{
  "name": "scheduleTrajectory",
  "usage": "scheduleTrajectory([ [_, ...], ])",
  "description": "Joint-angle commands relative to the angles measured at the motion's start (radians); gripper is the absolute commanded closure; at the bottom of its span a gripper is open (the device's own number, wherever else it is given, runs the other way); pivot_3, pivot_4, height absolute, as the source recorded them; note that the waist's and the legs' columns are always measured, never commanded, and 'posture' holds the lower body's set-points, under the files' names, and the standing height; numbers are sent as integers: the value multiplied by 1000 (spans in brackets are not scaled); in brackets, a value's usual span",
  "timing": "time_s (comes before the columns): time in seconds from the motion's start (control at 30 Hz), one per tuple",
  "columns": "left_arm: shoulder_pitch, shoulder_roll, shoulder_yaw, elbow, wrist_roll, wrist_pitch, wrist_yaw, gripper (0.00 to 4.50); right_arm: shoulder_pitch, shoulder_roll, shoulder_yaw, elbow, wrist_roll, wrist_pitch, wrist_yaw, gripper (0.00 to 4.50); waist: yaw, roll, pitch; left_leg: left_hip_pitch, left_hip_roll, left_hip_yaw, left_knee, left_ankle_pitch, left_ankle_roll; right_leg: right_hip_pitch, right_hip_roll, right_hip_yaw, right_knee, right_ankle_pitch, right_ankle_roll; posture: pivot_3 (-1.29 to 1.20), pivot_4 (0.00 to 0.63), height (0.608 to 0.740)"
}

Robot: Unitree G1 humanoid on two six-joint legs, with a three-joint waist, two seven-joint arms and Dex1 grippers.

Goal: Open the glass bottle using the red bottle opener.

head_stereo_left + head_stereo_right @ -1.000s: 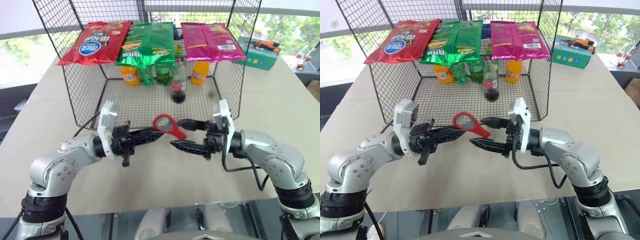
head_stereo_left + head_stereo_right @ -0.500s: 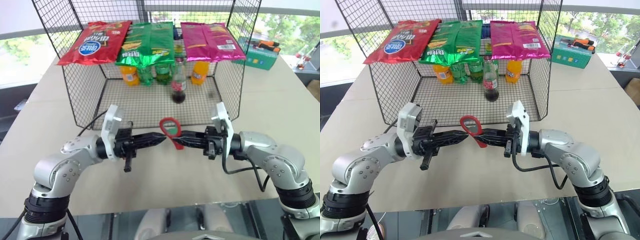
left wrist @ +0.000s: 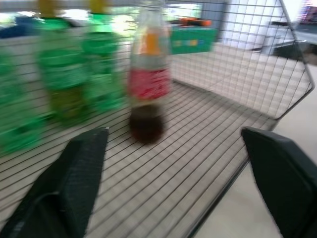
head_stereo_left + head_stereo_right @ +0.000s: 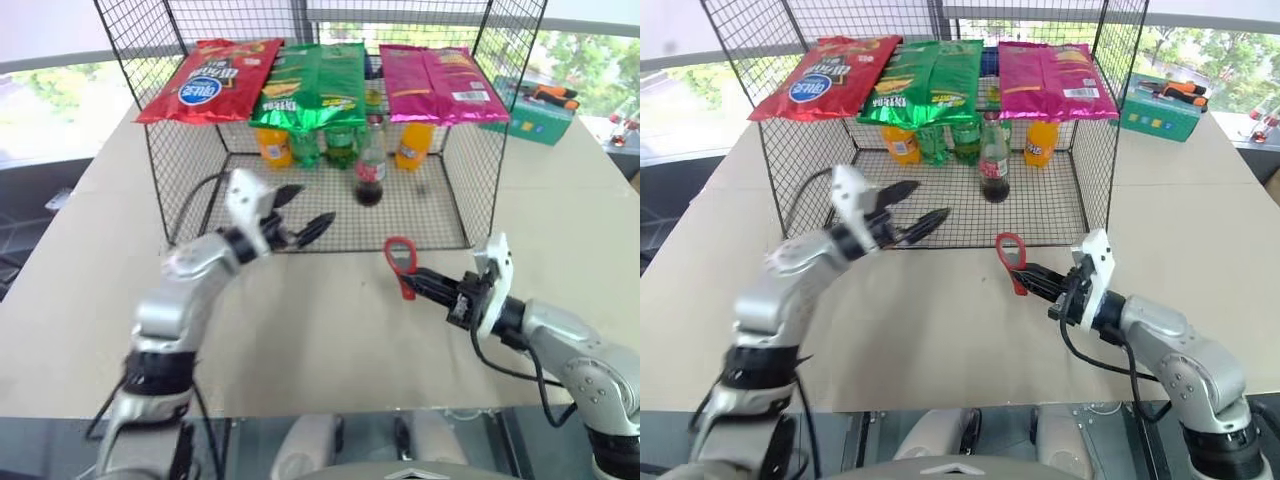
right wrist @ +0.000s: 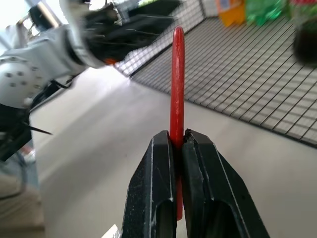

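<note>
Left eye view – the red bottle opener [image 4: 400,262] has passed hands since a second ago: right gripper [image 4: 425,283] now pinches its handle, ring head up, over the worktop [image 4: 300,330]; left gripper [image 4: 305,210] has let go, fingers spread, at the wire basket [image 4: 180,190] front. Glass bottle [image 4: 371,170] upright on the basket floor – orange and green soda bottles [image 4: 340,145] just behind, chip bags [image 4: 305,85] overhead

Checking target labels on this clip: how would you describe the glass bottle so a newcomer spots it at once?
Look inside the black wire cage on the beige table, under the chip bags lying on top. A row of orange and green soda bottles stands at the back; the glass bottle stands just in front of them, the only one with dark cola and a red label.
</note>
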Motion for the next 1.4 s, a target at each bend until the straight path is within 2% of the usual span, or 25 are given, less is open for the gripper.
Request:
scheduleTrajectory([
  [0.03, -115, -85, -42, 161, 125, -147, 73, 90, 16, 20, -31, -80, 5, -31, -65, 4500, -4, 0, 0, 0, 0, 0, 0, 0, 0, 0, 0, 0, 0, 0, 0, 0, 150, 740],
  [0.1, -183, -133, -60, 277, 207, -211, 148, 90, 25, 26, -35, -100, 7, -36, -91, 4500, -4, 0, 0, 0, 0, 0, 0, 0, 0, -1, 1, 0, 1, 0, 0, 0, 150, 740],
  [0.23, -295, -206, -54, 467, 261, -286, 202, 90, 49, 29, -41, -130, 0, -46, -127, 4500, -2, 0, 0, 0, 0, 0, 0, 0, 0, -1, 1, 0, 1, 0, 0, 0, 150, 740],
  [0.33, -341, -232, -52, 541, 289, -322, 218, 90, 69, 31, -46, -151, -2, -57, -150, 4500, 0, -1, 0, -2, 0, 0, 1, 0, 0, -3, 1, 0, 1, 0, 0, 0, 150, 740],
  [0.43, -389, -255, -45, 620, 302, -348, 227, 90, 86, 35, -47, -164, -9, -72, -168, 4500, -1, -1, 0, -13, -1, 0, 9, 0, 0, -13, 1, 0, 7, 0, 0, 0, 150, 740],
  [0.83, -625, -332, 2, 1058, 362, -515, 322, 90, 95, 27, -41, -173, -10, -92, -180, 4500, 1, -3, 1, -13, -4, -1, 13, 0, 0, -13, 4, 0, 15, 0, 0, 0, 150, 740],
  [0.87, -639, -336, 8, 1084, 361, -530, 324, 481, 96, 27, -42, -176, -9, -93, -183, 4500, 1, -3, 1, -13, -4, -1, 13, 0, 0, -13, 4, 0, 14, 0, 0, 0, 150, 740],
  [0.9, -648, -341, 13, 1102, 357, -539, 313, 481, 98, 27, -43, -180, -8, -93, -186, 4500, -1, -3, 1, -13, -4, 0, 13, 0, 0, -13, 4, 0, 15, 0, 0, 0, 150, 740],
  [1.03, -668, -345, 27, 1151, 365, -575, 305, 1902, 110, 26, -46, -194, -4, -93, -198, 4500, 0, -3, 1, -13, -4, 0, 13, 0, 0, -14, 3, 1, 15, 0, 0, 0, 150, 740],
  [1.07, -671, -345, 31, 1158, 365, -581, 301, 1903, 112, 26, -46, -197, -4, -94, -200, 4500, 0, -3, 1, -13, -4, 0, 13, 0, 0, -14, 3, 1, 15, 0, 0, 0, 150, 740],
  [1.2, -617, -329, 38, 1040, 321, -590, 182, 1903, 130, 25, -45, -217, -3, -96, -215, 4500, 0, -3, 1, -13, -5, 0, 13, 0, 1, -14, 3, 1, 16, 0, 0, 0, 150, 740],
  [1.3, -432, -268, -19, 643, 225, -410, -25, 1903, 143, 19, -56, -225, 2, -99, -218, 4500, -12, -3, 1, -13, -5, 0, 13, 0, 0, -15, 2, 2, 16, 0, 0, 0, 150, 740],
  [1.4, -303, -201, -55, 356, 170, -252, -108, 1903, 151, 13, -62, -225, 2, -103, -214, 4500, -27, -3, 1, -14, -4, -2, 11, 0, 0, -16, 0, 4, 16, 0, 0, 0, 150, 740],
])
